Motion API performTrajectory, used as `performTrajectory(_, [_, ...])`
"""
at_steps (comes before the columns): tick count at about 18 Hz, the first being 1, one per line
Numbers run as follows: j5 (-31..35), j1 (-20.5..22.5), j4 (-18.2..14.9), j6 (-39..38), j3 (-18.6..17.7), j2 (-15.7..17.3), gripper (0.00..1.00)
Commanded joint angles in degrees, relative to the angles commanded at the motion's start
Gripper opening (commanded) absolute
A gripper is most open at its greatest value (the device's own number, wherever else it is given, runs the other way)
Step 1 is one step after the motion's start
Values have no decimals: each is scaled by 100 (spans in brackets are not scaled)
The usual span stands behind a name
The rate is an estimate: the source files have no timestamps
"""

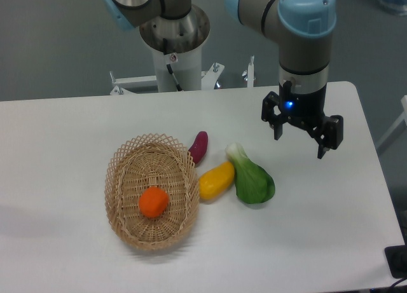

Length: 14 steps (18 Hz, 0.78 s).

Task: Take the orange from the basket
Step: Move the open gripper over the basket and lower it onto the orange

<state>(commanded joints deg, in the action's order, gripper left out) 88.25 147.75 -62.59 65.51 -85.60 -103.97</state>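
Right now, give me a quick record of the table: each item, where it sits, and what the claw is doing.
orange: inside the basket, near its middle
basket: on the table's left half, oval wicker
purple vegetable: just outside the basket's upper right rim
yellow fruit: right of the basket, against the green vegetable
green vegetable: right of the yellow fruit
claw: open, empty, above the table's right side, far from the orange
table: white
task status: orange not yet picked
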Motion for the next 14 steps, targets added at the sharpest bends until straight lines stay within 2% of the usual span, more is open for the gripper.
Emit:
performTrajectory(2, [-80, -79, 351, -695, -149, -9, 100])
performTrajectory(4, [-89, -403, 660, -1643, -256, -149, 100])
performTrajectory(5, [-80, -596, 687, -2013, -290, -245, 100])
performTrajectory(8, [-71, -983, 678, -2332, -343, -369, 100])
performTrajectory(9, [-71, -1281, 687, -2568, -431, -430, 100])
performTrajectory(12, [-80, -1782, 722, -2938, -799, -518, 100])
performTrajectory(14, [-71, -2153, 801, -2966, -958, -737, 100])
